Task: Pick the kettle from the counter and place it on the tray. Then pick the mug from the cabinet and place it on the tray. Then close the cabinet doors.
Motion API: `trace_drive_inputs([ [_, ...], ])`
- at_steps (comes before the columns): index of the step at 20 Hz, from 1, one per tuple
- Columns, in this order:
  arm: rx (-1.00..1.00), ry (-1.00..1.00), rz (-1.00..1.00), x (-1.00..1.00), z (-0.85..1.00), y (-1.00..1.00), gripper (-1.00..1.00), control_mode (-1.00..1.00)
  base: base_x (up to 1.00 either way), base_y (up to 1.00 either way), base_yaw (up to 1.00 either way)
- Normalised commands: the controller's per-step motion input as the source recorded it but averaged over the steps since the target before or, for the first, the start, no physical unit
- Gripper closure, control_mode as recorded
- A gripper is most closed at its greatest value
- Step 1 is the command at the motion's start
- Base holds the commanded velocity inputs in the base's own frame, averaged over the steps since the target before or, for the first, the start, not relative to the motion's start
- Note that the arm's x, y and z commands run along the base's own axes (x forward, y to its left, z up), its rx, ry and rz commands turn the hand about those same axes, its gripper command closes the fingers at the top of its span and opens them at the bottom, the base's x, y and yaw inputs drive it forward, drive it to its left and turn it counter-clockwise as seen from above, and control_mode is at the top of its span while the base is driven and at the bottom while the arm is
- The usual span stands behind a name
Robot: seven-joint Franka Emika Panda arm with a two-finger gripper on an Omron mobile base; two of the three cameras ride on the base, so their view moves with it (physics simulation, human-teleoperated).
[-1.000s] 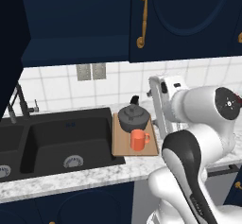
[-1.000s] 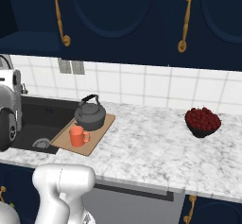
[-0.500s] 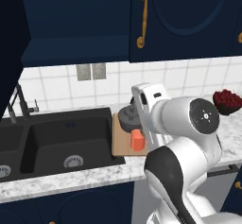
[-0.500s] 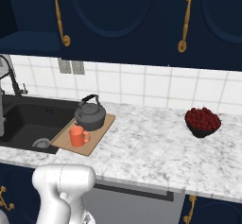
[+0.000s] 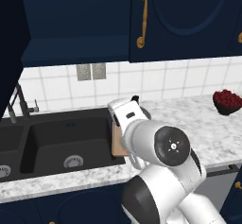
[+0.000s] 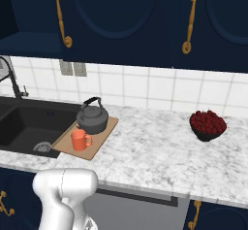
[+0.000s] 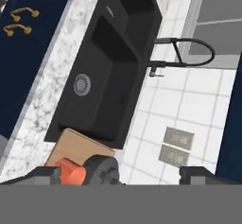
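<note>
- In the right base view I see the kettle (image 6: 92, 119) sitting on the tray (image 6: 102, 138), and the mug (image 6: 79, 139) on the same board just in front of it, at about 7 o'clock from the kettle – close beside it, though I cannot tell if they touch.
- The tray lies on the tabletop (image 6: 155, 151) right against the black sink (image 6: 24, 127); a bowl of red fruit (image 6: 207, 125) sits well apart at 3 o'clock.
- From the hand view, the claw (image 7: 122, 175) looks down over the sink and faucet (image 7: 182, 55), with the mug and kettle at the bottom edge, near 6 o'clock. Its two tips stand far apart with nothing between them, so I read it as wide and empty.
- Judging from how things lie, both placings are done and the step in hand is closing the cabinet doors.
- In the left base view a dark panel (image 5: 12, 48) juts toward me at 9 to 10 o'clock – I take it for an open door of the cabinet (image 5: 75, 24), edge-on; the doors with gold handles (image 5: 142, 15) at 12 o'clock look shut.
- Next I'd lift the arm (image 5: 160, 147) up and to 10 o'clock, set the claw against the outer face of that open panel, and push it through its swing until flush – keeping the elbow clear of the kettle handle.
</note>
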Motion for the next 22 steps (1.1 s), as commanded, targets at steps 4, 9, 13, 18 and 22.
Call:
trace_drive_inputs([
  [4, -0.1, -0.19, -0.07, -0.56, 0.0, 0.9, -1.0, -1.0, 0.0, 0.0, 0.0],
  [9, -0.13, -0.19, -0.06, -0.55, 0.03, 0.81, -1.0, -1.0, 0.0, 0.0, 0.0],
  [13, -0.15, -0.27, -0.13, -0.37, 0.37, 0.92, -1.0, -1.0, 0.0, 0.0, 0.0],
  [18, -0.11, -0.23, -0.07, -0.27, 0.58, 0.8, -1.0, -1.0, 0.0, 0.0, 0.0],
  [22, -0.03, 0.03, -0.06, 0.01, 0.01, 0.15, -1.0, -1.0, 0.0, 0.0, 0.0],
])
